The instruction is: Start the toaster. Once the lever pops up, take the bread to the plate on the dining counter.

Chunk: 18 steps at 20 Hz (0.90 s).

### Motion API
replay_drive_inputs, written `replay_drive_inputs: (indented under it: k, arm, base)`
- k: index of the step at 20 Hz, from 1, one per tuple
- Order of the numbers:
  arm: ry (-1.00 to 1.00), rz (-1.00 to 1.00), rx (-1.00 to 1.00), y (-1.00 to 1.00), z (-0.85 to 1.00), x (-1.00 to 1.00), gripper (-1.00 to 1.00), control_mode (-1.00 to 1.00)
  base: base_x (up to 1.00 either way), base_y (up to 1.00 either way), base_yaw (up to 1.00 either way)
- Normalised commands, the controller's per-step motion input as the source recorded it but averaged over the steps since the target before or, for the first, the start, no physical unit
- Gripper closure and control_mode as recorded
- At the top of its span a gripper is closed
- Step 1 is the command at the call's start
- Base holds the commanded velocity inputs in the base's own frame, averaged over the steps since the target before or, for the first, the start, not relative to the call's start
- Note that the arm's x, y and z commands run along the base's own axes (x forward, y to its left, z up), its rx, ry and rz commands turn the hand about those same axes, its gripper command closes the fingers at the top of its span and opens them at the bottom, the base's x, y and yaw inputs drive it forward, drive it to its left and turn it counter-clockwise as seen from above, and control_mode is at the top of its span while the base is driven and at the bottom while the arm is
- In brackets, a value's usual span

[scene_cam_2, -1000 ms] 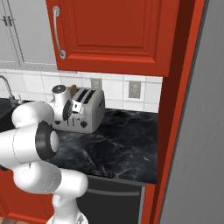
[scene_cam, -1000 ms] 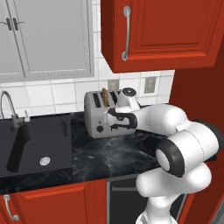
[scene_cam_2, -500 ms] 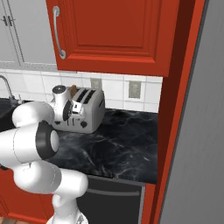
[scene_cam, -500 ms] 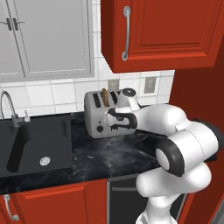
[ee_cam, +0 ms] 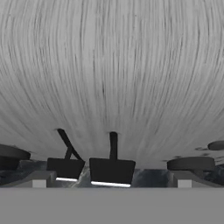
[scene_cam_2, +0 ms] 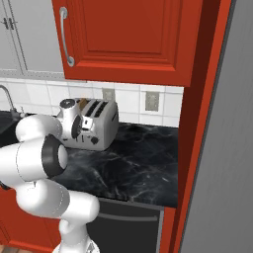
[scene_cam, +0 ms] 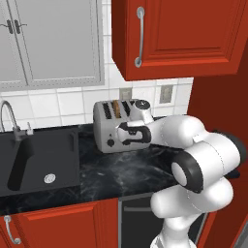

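Observation:
The silver-grey toaster (scene_cam: 109, 127) stands on the black worktop against the tiled wall. The brown bread (scene_cam: 116, 109) sticks up from one of its slots. My gripper (scene_cam: 122, 135) is right at the toaster's front face, open, with nothing between its fingers. In the hand view the brushed metal front of the toaster (ee_cam: 113, 70) is very close. Two dark levers (ee_cam: 111, 169) sit low between my fingertips (ee_cam: 39, 180), and a black knob (ee_cam: 190, 164) shows at each side. From the right, the gripper (scene_cam_2: 88, 124) covers part of the toaster (scene_cam_2: 101, 123). The plate and the dining counter are out of view.
A black sink (scene_cam: 38, 162) with a curved tap (scene_cam: 9, 118) lies to the left of the toaster. Red wall cabinets (scene_cam: 179, 34) hang overhead. A tall red panel (scene_cam_2: 197, 123) and a grey wall close off the right side. The black marble worktop (scene_cam_2: 133, 163) stretches right of the toaster.

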Motion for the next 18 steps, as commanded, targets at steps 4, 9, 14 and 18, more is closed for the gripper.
replay_drive_inputs:
  k: [4,9,14,18]
  arm:
    - [0.0,0.0,0.0,0.0,-0.13,0.0,-1.0,-1.0]
    - [0.0,0.0,0.0,0.0,-0.13,0.0,-1.0,-1.0]
    - [0.0,0.0,0.0,0.0,-0.15,0.0,-1.0,-1.0]
    - [0.0,0.0,0.0,0.0,-0.15,0.0,-1.0,-1.0]
  base:
    - [0.0,0.0,0.0]
    - [0.0,0.0,0.0]
    - [0.0,0.0,0.0]
    - [0.0,0.0,0.0]
